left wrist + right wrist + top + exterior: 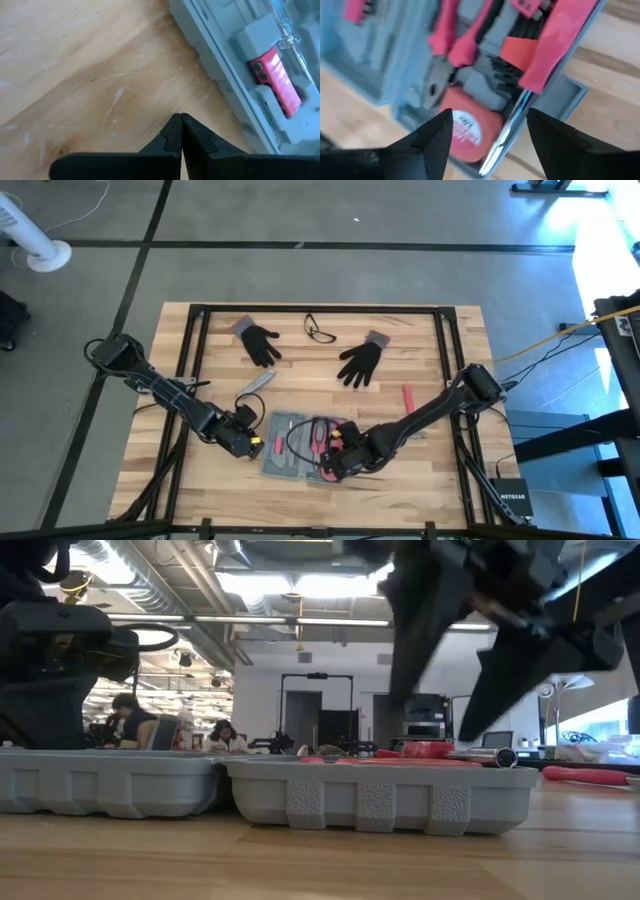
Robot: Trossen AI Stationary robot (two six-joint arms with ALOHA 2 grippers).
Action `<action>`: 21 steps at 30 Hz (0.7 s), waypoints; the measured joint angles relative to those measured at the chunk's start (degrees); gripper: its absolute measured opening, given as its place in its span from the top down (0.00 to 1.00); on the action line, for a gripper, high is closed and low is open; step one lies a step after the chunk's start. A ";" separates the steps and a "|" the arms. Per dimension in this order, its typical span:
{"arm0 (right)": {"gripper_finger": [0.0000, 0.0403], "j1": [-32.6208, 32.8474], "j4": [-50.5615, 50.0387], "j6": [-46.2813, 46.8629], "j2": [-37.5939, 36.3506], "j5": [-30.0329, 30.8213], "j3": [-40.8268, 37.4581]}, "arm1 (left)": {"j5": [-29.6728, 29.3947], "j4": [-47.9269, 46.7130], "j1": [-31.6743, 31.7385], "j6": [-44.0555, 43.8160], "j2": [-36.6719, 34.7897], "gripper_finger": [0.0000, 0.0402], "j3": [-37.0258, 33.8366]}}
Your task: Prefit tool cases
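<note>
Open tool case [300,445] lies flat at near-centre of table [420,480], red-handled tools in its recesses. Right gripper [490,132] hovers over case's right half, fingers spread wide, nothing held. Left gripper [181,131] clenched empty, just left of case. Gloves [262,342] at far side.

A grey concrete floor [330,220] crossed by dark lines surrounds a wooden table [440,480]. A white fan [40,240] stands far left. Beyond, exposed ceiling ducts [150,570] and seated people [135,720].
</note>
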 joint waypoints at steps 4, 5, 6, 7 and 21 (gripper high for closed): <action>0.46 0.00 1.43 0.04 1.05 -0.42 -0.01 | -0.08 -0.24 0.04 -0.55 0.00 1.00 0.00; 0.47 0.00 1.40 0.04 1.20 -0.32 -0.01 | -0.08 -0.24 0.04 -0.53 0.00 1.00 0.00; 0.48 -0.01 1.33 0.04 1.30 0.07 -0.01 | -0.08 -0.26 0.07 -0.46 0.00 1.00 0.00; 0.48 -0.15 1.15 0.04 1.32 0.31 -0.01 | -0.08 -0.26 0.14 -0.46 0.00 1.00 0.00; 0.56 -2.99 -2.51 2.52 1.73 -1.38 0.01 | -0.61 -0.20 2.00 1.34 0.00 1.00 0.01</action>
